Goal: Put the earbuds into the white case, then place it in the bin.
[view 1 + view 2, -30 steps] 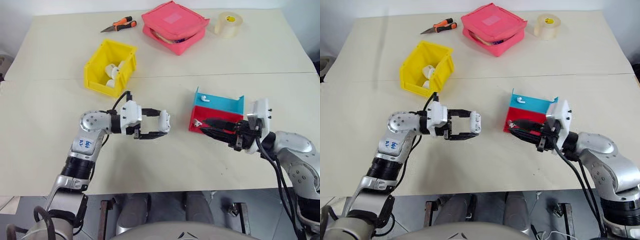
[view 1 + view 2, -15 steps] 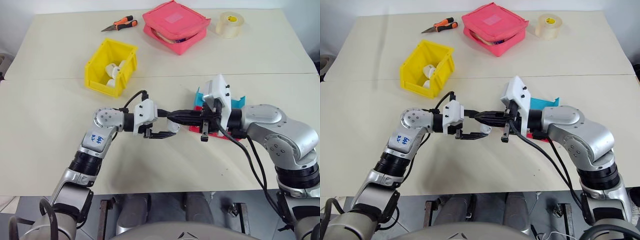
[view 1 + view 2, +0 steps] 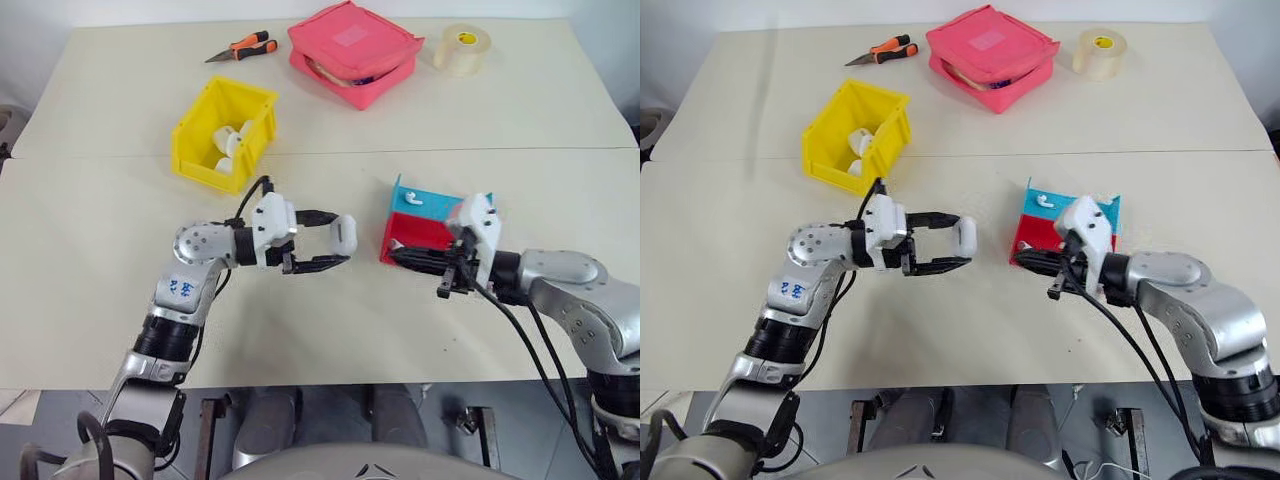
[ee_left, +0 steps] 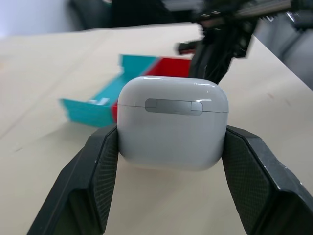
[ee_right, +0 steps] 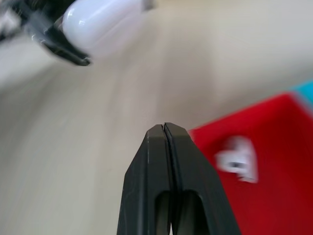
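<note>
Since half a second ago, my right gripper point(image 3: 398, 257) has pulled back from the left gripper point(image 3: 335, 239) to the near edge of the red-and-blue tray point(image 3: 447, 209), fingers pressed together, empty. Left gripper: clamped on the white case point(image 4: 172, 120) (lid closed), above the table point(image 3: 100, 240). Earbuds: one point(image 3: 411, 197) on blue, one point(image 3: 396, 244) on red. Yellow bin point(image 3: 193, 139): well apart, far left.

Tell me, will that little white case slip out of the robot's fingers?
It might. The white case looks smooth, glossy and rounded, so it is probably slippery. But the left gripper pinches it on two opposite sides, and its fingers have a textured face, which likely helps. It looks hard, so squeezing probably won't bend it.
</note>
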Robot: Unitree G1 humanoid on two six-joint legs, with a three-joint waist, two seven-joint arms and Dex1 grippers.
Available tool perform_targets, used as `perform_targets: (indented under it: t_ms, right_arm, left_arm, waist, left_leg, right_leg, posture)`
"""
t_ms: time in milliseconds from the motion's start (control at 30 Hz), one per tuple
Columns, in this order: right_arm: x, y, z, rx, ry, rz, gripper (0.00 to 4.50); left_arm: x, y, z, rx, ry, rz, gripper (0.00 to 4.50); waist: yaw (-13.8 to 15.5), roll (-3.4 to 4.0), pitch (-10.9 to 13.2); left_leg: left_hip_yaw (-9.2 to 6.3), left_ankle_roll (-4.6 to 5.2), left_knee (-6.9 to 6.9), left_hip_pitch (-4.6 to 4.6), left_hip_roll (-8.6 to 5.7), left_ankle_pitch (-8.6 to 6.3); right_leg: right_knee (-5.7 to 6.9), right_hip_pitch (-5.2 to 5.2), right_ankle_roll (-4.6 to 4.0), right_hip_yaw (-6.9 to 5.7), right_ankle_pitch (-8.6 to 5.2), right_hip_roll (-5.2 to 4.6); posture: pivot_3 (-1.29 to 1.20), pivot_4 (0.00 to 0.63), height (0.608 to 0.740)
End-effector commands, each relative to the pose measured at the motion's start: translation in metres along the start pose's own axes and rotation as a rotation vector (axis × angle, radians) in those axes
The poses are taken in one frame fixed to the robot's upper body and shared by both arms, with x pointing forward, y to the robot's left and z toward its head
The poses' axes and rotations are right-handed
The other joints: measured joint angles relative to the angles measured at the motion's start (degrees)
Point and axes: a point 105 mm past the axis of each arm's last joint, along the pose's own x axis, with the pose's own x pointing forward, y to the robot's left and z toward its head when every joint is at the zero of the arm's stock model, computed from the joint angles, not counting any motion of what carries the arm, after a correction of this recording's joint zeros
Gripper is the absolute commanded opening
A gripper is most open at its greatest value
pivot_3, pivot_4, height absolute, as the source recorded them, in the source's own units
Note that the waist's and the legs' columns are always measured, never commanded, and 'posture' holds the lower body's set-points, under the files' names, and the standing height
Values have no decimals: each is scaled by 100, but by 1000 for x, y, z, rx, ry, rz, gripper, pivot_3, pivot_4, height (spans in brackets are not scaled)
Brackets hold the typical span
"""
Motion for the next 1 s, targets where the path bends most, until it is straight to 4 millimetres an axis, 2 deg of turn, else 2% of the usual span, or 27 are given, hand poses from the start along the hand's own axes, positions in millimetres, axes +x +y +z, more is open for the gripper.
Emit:
perform_targets:
  t_ms: [33, 133, 200, 367, 467, 533, 700, 800, 967, 1000]
  right_arm:
    - [-17, 8, 24, -103, -169, -2, 946]
    - [-27, 11, 18, -201, -209, -46, 1967]
    - [-30, 11, 25, -236, -294, -85, 2653]
    - [-32, 10, 34, -335, -380, -135, 4411]
    - [-30, 9, 34, -341, -383, -147, 4463]
    - [-28, 7, 33, -346, -380, -149, 4463]
    - [-22, 5, 39, -367, -397, -155, 4463]
    - [-19, 3, 36, -372, -387, -160, 4463]
    - [-14, 3, 37, -389, -377, -147, 4463]
    - [-13, 3, 38, -392, -377, -145, 4500]
  left_arm:
    - [-19, 11, 15, -48, -82, 133, 2774]
    - [-47, 21, 7, -61, -57, 320, 2774]
    - [-64, 31, -1, -92, -19, 466, 2774]
    - [-101, 47, 4, -115, -63, 765, 2774]
    - [-113, 57, 16, -120, -126, 846, 2774]
    - [-117, 71, 21, -147, -125, 878, 2774]
    - [-116, 122, 38, -123, -84, 928, 2774]
    - [-114, 148, 30, -102, -5, 962, 2774]
    - [-102, 172, 13, -139, 78, 992, 2774]
    - [-100, 174, 12, -142, 78, 986, 3490]
  waist:
    - [3, 0, 0]
    - [1, 0, 0]
    - [-2, 0, 0]
    - [13, 0, 0]
    - [25, 0, 0]
    - [28, -1, 0]
    - [13, -4, 1]
    - [-6, -3, 0]
    - [-57, -12, 5]
    - [-73, -13, 6]
  left_leg:
    - [-1, 0, 0, 1, 0, 0]
    - [1, 0, 1, 6, 0, 0]
    - [1, 0, -2, 7, 0, 0]
    - [4, -2, 2, 15, 0, 1]
    - [1, -2, 1, 15, -1, 1]
    - [1, -2, 1, 15, -1, 1]
    - [-1, -7, 4, 18, -2, 4]
    - [5, -5, -7, 25, -3, 3]
    - [30, 3, -18, 31, -4, -2]
    - [37, 3, -17, 31, -4, -2]
  right_leg:
    - [0, 1, 0, 0, 0, 0]
    - [3, 3, 0, 4, 0, 0]
    - [3, 4, 0, 5, 0, 0]
    - [10, 8, 0, 11, 0, 0]
    - [8, 9, 0, 11, 0, 0]
    - [8, 9, -1, 11, 0, 0]
    - [15, 12, -1, 7, 0, 2]
    - [12, 11, -2, 7, -1, 2]
    - [5, 8, -1, -5, -1, 1]
    - [6, 8, -1, -7, -1, 1]
  posture:
    - [0, 150, 740]
    - [0, 150, 740]
    - [0, 150, 740]
    - [0, 150, 740]
    - [0, 150, 740]
    - [0, 150, 740]
    - [0, 150, 740]
    - [0, 150, 740]
    - [0, 150, 740]
    - [0, 150, 740]
